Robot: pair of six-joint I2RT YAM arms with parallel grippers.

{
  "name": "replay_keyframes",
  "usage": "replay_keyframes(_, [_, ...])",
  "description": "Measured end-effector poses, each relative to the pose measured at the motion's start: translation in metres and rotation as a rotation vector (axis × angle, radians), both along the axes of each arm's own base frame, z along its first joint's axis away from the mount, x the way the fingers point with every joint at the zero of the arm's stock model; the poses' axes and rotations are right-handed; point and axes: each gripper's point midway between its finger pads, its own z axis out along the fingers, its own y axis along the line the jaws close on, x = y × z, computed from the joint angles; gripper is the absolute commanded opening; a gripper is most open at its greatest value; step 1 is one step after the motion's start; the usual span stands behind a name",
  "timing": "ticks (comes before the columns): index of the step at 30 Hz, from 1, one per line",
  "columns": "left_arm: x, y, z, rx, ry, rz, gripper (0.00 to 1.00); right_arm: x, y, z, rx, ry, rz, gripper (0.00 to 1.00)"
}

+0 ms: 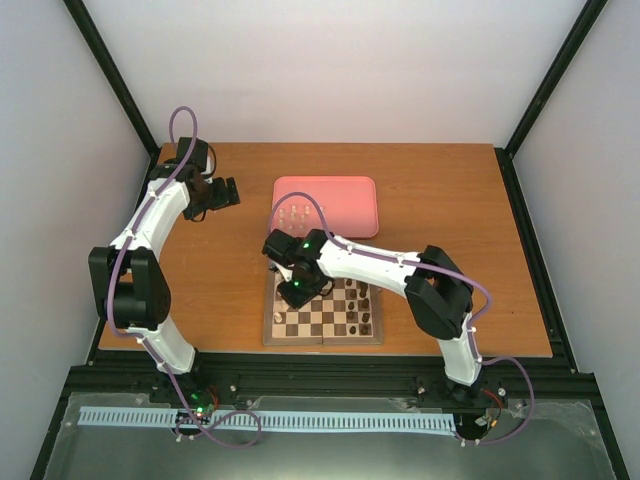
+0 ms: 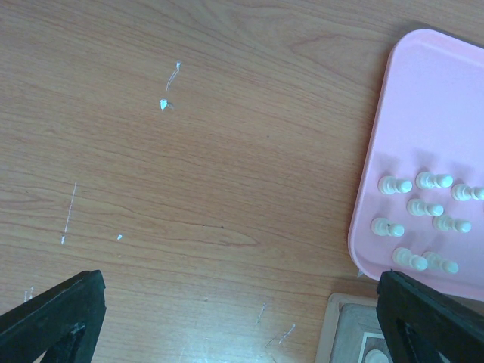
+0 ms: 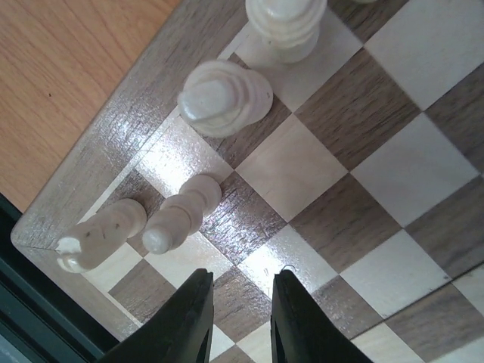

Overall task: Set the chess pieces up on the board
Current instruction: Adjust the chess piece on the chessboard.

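Right end effector [image 3: 243,274] narrowly parted, empty, bent down over board [image 3: 318,174] corner, left end effector [image 2: 240,291] spread wide over table [image 2: 189,151]

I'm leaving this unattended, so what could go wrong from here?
1. The right hand is close beside the corner pieces on the board; a sideways move may topple them.
2. The pawns on the tray stand close together, so grasping one could knock its neighbours.
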Motion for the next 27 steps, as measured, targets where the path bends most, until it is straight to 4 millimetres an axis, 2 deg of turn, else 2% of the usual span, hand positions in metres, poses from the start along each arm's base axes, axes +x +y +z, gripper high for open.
replay_keyframes(9, [0.000, 0.000, 0.000, 0.000, 0.000, 0.000, 1.00, 0.000, 0.001, -0.016, 0.021, 0.064, -0.013, 0.23])
replay_keyframes(27, [-0.003, 0.000, -0.004, 0.001, 0.010, 0.000, 1.00, -0.001, 0.006, -0.026, 0.024, 0.085, -0.019, 0.23])
